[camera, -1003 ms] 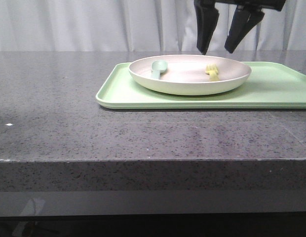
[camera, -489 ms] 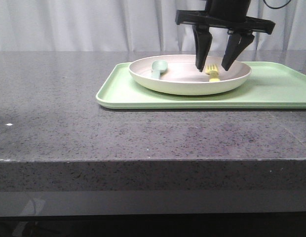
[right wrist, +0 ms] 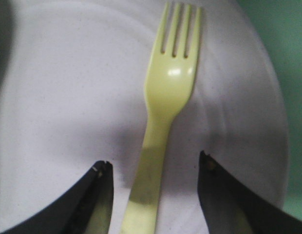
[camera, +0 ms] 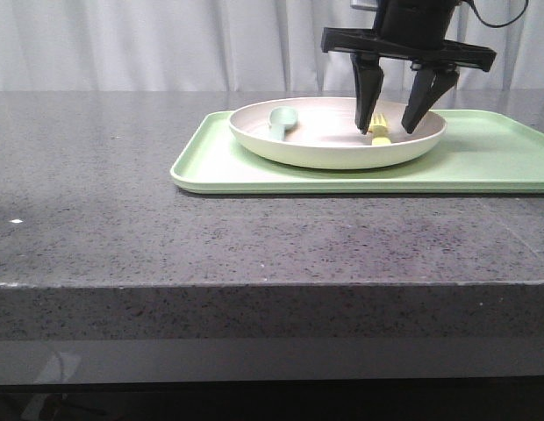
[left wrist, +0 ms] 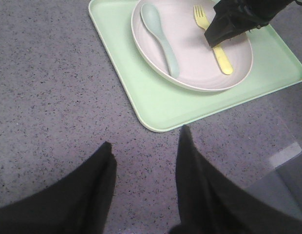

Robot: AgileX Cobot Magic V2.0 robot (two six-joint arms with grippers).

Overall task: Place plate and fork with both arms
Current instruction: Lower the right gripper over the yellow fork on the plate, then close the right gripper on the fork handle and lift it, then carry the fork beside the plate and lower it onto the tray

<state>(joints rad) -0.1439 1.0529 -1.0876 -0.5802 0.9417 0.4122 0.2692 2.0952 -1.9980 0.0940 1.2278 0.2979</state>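
Yellow fork: the fork [right wrist: 160, 122] lies flat inside the plate [camera: 316, 145], on the plate's right half in the front view, toward 3 o'clock from the plate's centre.
Fork axis: in the front view it runs roughly 12 to 6, tines at the far end, handle toward the near rim.
Right claw: the right gripper [camera: 393, 130] hangs down into the plate with its fingers spread wide, one on each side of the handle; neither appears to touch it.
Key relation: in the right wrist view the handle passes up the middle of the gap, so the closing line seems to cross the long axis squarely.
Plate place: it sits on the green tray [camera: 491, 158], toward the tray's left end.
Spoon: a pale spoon [left wrist: 160, 36] lies at about 9 o'clock in the plate, well apart from the fork.
Left claw: the left gripper [left wrist: 143, 168] hovers over bare counter [camera: 167, 237] near the tray corner, open and empty.
Nearer arm: the right, by far.
Next step, judged: closing on the handle.
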